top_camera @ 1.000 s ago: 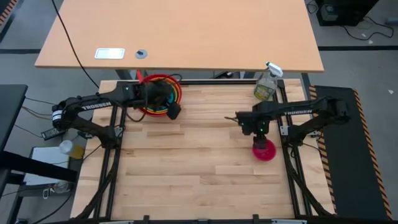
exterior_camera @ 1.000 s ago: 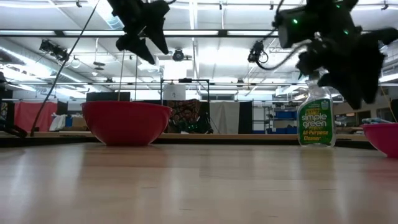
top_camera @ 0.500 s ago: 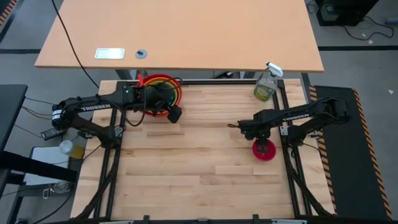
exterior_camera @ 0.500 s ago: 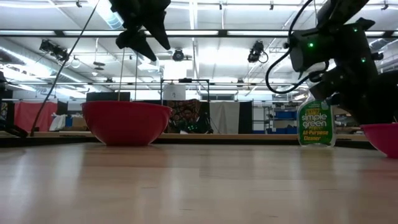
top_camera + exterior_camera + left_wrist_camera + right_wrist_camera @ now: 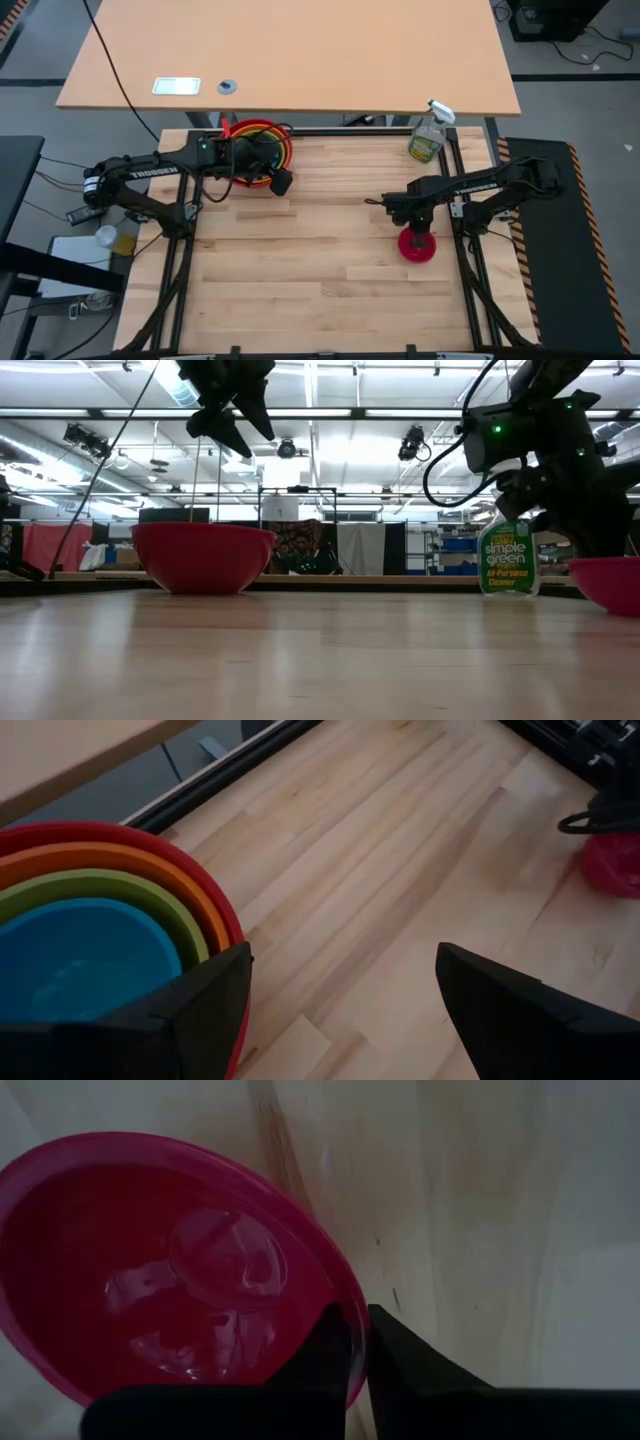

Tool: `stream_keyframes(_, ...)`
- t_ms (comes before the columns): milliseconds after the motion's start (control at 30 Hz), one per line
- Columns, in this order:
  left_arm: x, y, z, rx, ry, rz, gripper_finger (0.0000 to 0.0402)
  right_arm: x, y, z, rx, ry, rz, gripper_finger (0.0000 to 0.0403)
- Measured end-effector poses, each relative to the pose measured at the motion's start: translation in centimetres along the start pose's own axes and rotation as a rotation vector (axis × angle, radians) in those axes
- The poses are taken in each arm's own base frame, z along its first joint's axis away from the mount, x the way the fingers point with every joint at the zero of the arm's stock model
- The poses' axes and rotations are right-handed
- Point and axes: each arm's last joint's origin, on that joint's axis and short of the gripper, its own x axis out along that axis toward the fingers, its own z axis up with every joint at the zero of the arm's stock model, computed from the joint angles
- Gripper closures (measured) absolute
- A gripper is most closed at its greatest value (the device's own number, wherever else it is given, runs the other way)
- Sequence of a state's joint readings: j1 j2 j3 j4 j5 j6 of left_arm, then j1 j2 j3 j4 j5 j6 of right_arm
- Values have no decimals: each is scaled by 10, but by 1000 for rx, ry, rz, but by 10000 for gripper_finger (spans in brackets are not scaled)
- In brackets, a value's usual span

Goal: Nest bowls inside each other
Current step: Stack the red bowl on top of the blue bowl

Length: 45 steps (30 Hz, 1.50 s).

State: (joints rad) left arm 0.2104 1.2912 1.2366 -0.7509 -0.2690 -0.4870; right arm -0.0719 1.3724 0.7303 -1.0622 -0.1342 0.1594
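Four glossy bowls sit nested upright at the back left of the table: the red bowl [image 5: 120,838] outermost, then the orange bowl [image 5: 130,868], the lime green bowl [image 5: 120,895], and the blue bowl [image 5: 80,960] innermost. Well apart, toward the right side of the table, the small magenta-pink bowl [image 5: 170,1270] stands upright, open side up, its rim pinched between two dark fingers.

Bright ceiling strip lights [image 5: 330,412] behind the end effectors flood the low view and silhouette both arms, while the right wrist view is dim and soft, with pale glare on the desk [image 5: 500,1200] beyond its end effector.
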Motion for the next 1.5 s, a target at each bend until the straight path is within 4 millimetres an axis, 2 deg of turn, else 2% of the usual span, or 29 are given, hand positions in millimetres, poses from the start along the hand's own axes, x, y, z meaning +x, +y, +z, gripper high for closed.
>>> stream_keyframes(167,0,0,0,0,0,-1,84,-1,1,-1,8,15,22,381)
stream_keyframes(333,0,-2,-1,-37,4,-13,84,-13,2,5,10,-13,68,381)
stream_keyframes(533,14,-27,-5,-38,30,-135,84,-39,-8,19,113,-111,99,377)
stream_keyframes(733,32,-55,-18,-64,50,-149,84,-80,-21,41,332,-337,31,373)
stream_keyframes(867,42,-70,-20,-116,5,-172,84,-107,-29,57,511,-568,-15,372)
stream_keyframes(1000,54,-81,-19,-141,-80,-152,84,-124,-34,73,652,-820,-14,371)
stream_keyframes(1100,61,-85,-16,-146,-116,-108,84,-129,-34,81,716,-939,-56,370)
stream_keyframes(1300,64,-95,-7,-80,-215,79,102,-130,-27,84,783,-1013,-112,370)
stream_keyframes(1500,70,-102,1,-7,-253,161,113,-131,-16,86,832,-1083,-137,369)
